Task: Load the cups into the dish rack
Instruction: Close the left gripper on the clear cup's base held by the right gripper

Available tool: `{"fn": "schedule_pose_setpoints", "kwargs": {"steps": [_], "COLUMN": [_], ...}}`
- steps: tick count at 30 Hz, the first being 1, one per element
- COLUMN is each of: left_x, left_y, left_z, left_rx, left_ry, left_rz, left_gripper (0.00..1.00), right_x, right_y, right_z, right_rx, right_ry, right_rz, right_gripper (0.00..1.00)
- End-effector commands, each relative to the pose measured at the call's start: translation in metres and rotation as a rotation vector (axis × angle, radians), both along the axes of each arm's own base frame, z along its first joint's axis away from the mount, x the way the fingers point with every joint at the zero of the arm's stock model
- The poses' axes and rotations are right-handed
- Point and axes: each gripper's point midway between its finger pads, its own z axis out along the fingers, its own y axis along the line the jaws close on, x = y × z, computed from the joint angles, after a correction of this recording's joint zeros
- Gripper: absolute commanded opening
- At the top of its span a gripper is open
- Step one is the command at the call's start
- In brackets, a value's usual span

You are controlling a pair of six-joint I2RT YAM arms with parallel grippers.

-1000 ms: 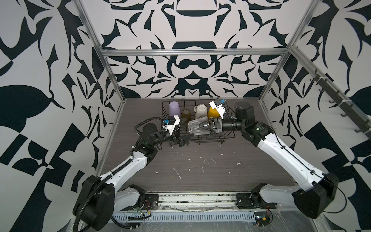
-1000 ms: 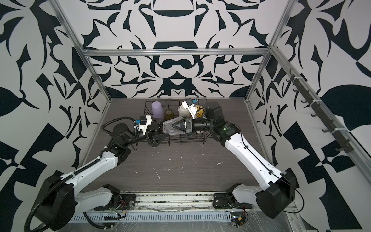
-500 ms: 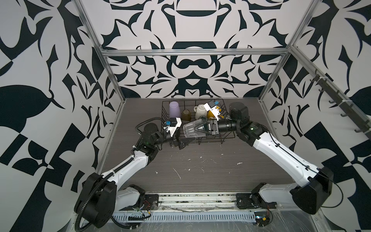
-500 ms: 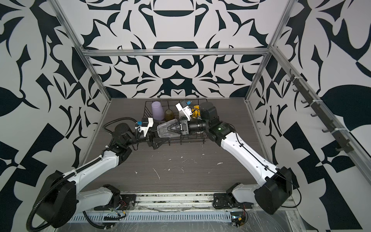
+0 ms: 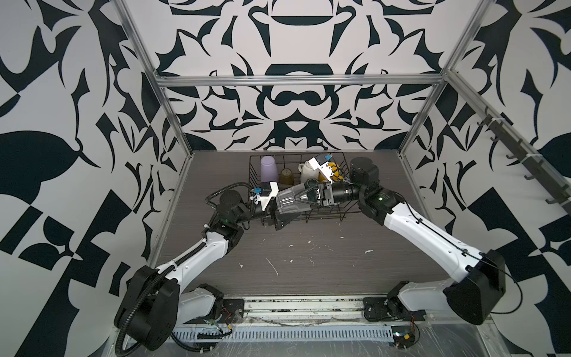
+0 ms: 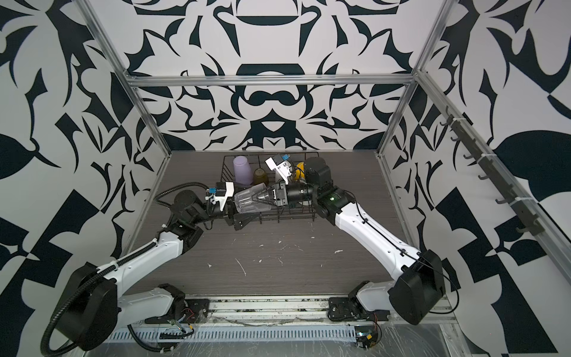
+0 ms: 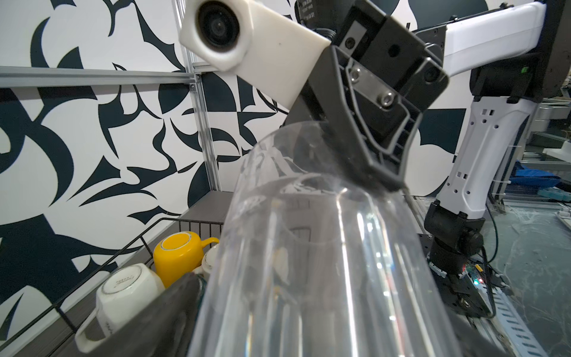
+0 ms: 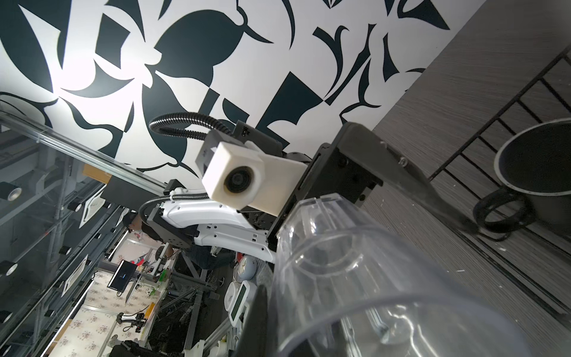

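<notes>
Had the clear glass [image 5: 285, 204] clamped by its rim in the right end effector [image 5: 298, 198], lying level, base aimed straight into the left end effector [image 5: 277, 212], spread wide around it, no squeeze yet. Hung over the dish rack [image 5: 296, 153] corner nearest the left one, so probably a handover.

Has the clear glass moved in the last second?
Yes. The glass, held by the right gripper, shifted left along the rack's front, toward the left gripper.
</notes>
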Motion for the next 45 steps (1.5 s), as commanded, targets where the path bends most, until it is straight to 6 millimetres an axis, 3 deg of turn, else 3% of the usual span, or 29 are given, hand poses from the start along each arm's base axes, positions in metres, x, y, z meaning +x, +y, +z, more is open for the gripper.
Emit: {"fn": "schedule_pose_setpoints", "kwargs": {"steps": [1,22,40,45], "left_x": [-0.005,-0.019,-0.022,-0.024], "left_y": [0.002,0.0,0.0,-0.002], "left_z": [0.01,0.013,0.012,0.014], "left_rx": [-0.03,-0.042,-0.041,-0.031], "left_ry": [-0.044,-0.063,-0.065,-0.042], "left_rz": [-0.012,-0.077,-0.098,-0.124], "left_gripper": [0.99,0.86,0.86,0.63], "right_x": [-0.014,-0.012,-0.014,-0.012], "right_y": [0.001,0.007,0.008,0.009], "right_z": [0.023,0.021,0.024,0.022], "right_rx": [0.079,0.112,0.137,0.136], "right_ry": [-0.053,-0.017,-0.004,0.004], "right_rz": [0.065,0.079,0.093,0.09], "right_gripper": [0.0,0.0,0.0,0.0]}}
